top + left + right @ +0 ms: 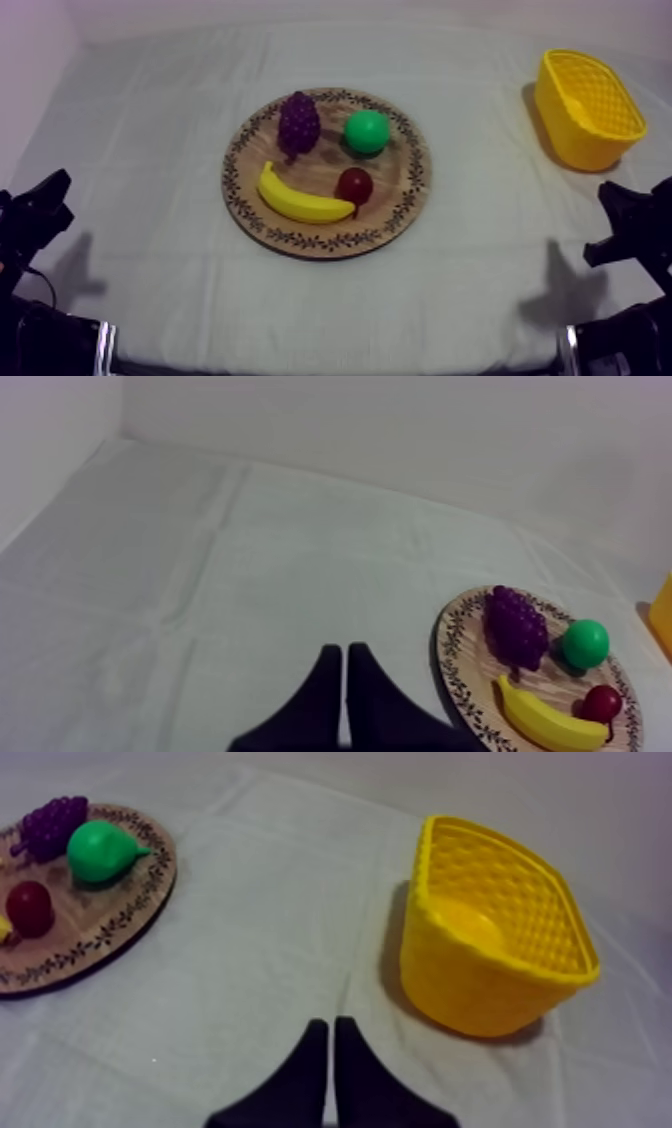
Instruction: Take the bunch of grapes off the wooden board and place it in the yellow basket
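Raised above the near edge of the cloth (150,130), one at each side, my left gripper (345,651) and my right gripper (330,1024) each show two black fingers pressed together in a narrow wedge. They are closed on nothing and stand well apart from every fruit.

Beyond them, mid-table, lies the wooden board (395,215). The banana (300,203) curves along its near side with the small red fruit (354,184) touching its right end. The green pear (367,131) sits behind that. The bunch of grapes (298,122) lies on the far left part of the board, just beside the pear but apart from it. Farthest off, at the far right of the table, the yellow basket (585,150) stands upright and empty.

As I read it, the job is at its very start: the reach for the grapes is not yet begun.

The next move calls for one arm to open its fingers wide and come in over the board. It should then drop on the grapes from above without nudging the pear or the banana. My right arm is nearer the basket, so I would favour it, though it must pass over the pear to get there.
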